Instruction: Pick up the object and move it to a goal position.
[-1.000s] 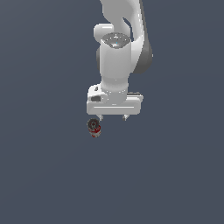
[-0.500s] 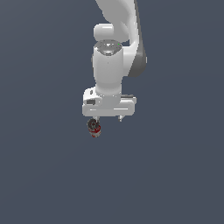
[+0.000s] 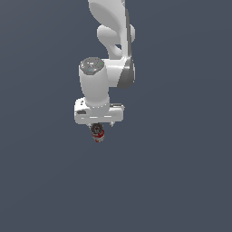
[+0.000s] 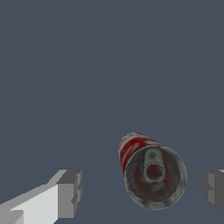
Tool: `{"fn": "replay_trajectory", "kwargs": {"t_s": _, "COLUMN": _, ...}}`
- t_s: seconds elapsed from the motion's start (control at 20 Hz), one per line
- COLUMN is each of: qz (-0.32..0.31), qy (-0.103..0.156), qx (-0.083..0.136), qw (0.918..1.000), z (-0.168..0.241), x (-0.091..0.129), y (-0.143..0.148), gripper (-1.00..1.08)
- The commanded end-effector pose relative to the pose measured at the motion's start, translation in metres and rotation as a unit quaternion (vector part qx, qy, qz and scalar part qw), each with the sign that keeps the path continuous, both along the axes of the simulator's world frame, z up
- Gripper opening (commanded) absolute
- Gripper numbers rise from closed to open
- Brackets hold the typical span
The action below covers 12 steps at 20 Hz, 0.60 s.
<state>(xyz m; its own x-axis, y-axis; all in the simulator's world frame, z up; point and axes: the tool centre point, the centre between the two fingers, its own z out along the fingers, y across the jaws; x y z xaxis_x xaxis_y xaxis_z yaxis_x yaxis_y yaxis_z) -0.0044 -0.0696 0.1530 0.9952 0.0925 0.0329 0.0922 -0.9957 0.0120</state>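
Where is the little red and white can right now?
In the exterior view the can sits just below the hand, near the picture's middle. The wrist view shows it between the open fingers, touching neither.

The exterior view looks steeply down from well back, taking in the hand and lower part of the white robot arm over a plain slate-grey floor. The wrist view sits close above that floor, looking down between the grey-padded fingertips. Both views share the small red-and-white can with its dark grey end.
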Motion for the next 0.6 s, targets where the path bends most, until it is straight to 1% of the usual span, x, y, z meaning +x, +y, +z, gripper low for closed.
{"fn": "replay_trajectory", "kwargs": {"t_s": 0.0, "qz": 0.006, "qy": 0.007, "qx": 0.002, "qw": 1.0000, "z": -0.010, "x": -0.007, "y": -0.011, "gripper": 1.00}}
{"fn": "replay_trajectory", "kwargs": {"t_s": 0.25, "qz": 0.012, "qy": 0.015, "qx": 0.004, "qw": 0.9998, "z": -0.023, "x": -0.016, "y": -0.025, "gripper": 1.00}}
{"fn": "replay_trajectory", "kwargs": {"t_s": 0.55, "qz": 0.013, "qy": 0.017, "qx": 0.004, "qw": 0.9998, "z": -0.025, "x": -0.018, "y": -0.028, "gripper": 1.00}}
